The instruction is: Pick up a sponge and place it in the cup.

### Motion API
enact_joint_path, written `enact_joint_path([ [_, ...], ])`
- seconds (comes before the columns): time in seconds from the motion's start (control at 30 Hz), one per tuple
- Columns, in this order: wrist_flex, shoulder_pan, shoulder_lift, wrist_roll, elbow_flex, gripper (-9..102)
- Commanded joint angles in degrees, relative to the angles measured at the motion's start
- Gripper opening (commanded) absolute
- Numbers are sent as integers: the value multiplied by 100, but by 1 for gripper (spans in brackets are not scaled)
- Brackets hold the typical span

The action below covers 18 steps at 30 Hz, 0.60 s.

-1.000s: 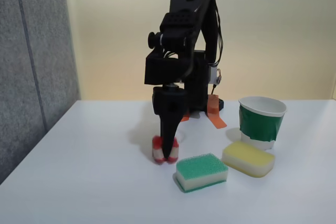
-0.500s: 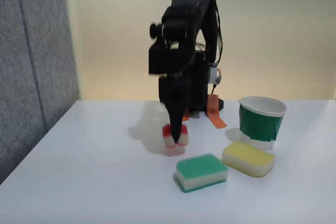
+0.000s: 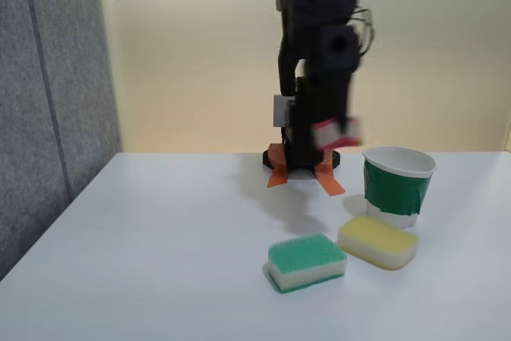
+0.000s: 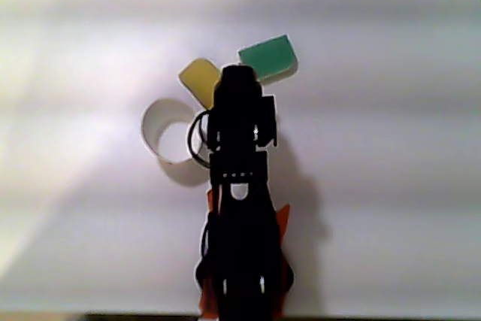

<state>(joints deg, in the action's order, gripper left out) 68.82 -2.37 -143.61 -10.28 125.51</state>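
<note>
The red-topped, white-based sponge [image 3: 341, 129] hangs blurred in the air in the fixed view, with my gripper [image 3: 329, 134] shut on it. It is up at about the height of the cup's rim, just left of the cup [image 3: 397, 186]. The cup is a white-rimmed paper cup with a wide green band, standing upright on the white table. In the other view, seen from above, my black arm [image 4: 239, 186] reaches up from the bottom edge, and the cup [image 4: 149, 130] lies just left of its tip.
A green-topped sponge [image 3: 306, 261] and a longer yellow sponge [image 3: 377, 241] lie in front of the cup; both appear beyond the arm's tip in the other view [image 4: 268, 58] [image 4: 198, 79]. Orange tape [image 3: 329, 179] marks the arm's base. A grey panel [image 3: 48, 93] stands at the left.
The gripper has lifted the red sponge off the table and swung it up and to the right, from the table's middle to beside the cup's rim.
</note>
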Motion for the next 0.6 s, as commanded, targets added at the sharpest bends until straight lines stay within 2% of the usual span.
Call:
enact_joint_path([
  [0.0,-44,-642,-237,369,-255,0],
  [0.17,-334,-1204,-272,738,-246,0],
  [0.57,-316,-2013,-272,993,-158,0],
])
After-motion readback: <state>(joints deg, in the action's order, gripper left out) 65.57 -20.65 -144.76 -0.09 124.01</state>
